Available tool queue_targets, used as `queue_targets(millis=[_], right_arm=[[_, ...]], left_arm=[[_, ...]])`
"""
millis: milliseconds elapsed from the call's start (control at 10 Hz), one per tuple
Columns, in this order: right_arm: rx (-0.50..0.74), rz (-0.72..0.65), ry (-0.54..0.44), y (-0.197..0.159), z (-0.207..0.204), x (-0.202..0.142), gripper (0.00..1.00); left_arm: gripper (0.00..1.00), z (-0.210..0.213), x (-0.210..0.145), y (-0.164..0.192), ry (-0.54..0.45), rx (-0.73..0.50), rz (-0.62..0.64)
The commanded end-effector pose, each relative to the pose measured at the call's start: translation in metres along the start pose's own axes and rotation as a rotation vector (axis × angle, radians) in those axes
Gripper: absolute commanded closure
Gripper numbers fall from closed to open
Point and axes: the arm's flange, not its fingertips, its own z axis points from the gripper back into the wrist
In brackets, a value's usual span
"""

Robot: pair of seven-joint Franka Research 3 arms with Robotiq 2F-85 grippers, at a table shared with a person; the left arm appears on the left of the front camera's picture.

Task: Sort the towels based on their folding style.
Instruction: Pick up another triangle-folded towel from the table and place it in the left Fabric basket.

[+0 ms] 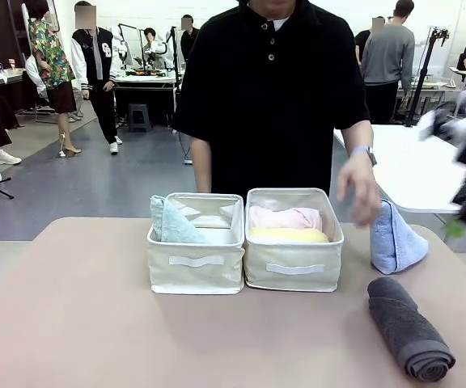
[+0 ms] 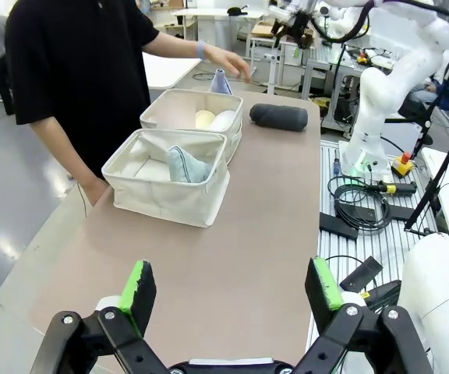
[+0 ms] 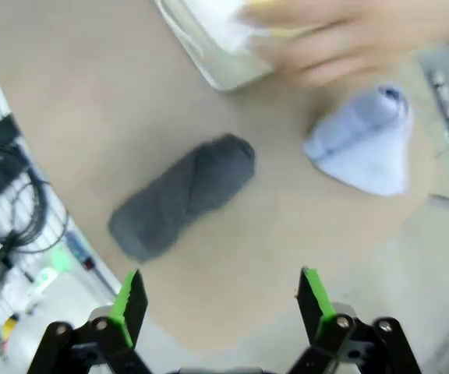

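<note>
Left bin (image 1: 196, 273), right bin (image 1: 295, 276) beige; table (image 1: 79, 323) tan. Left holds pale green towel (image 1: 171, 224); right, pink roll (image 1: 285, 217), yellow roll (image 1: 290, 235). Table's right edge: light blue cone (image 1: 395, 238), dark grey roll (image 1: 409, 339).

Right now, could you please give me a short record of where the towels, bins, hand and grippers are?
left bin: green cone inside
right bin: pink roll and yellow roll inside
table: blue cone upright beside the right bin; grey roll lying nearer the robot
hand: at the blue cone's tip, contact unclear
left gripper: open, empty, above the table
right gripper: open, empty, facing the grey roll
</note>
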Motion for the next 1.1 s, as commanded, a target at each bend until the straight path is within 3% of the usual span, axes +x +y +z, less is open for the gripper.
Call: queue_targets(millis=[0,200,1000], right_arm=[[-0.160,-0.003,-0.077,0.041,0.094,-0.082,0.00],[-0.169,-0.011,-0.074,0.049,0.095,-0.102,0.00],[-0.127,-0.058,-0.079,0.029,0.084,-0.106,0.00]], left_arm=[[0.00,0.002,0.001,0.000,-0.020,0.002,-0.019],[0.00,0.002,0.001,0.000,-0.020,0.002,-0.019],[0.00,0.002,0.001,0.000,-0.020,0.002,-0.019]])
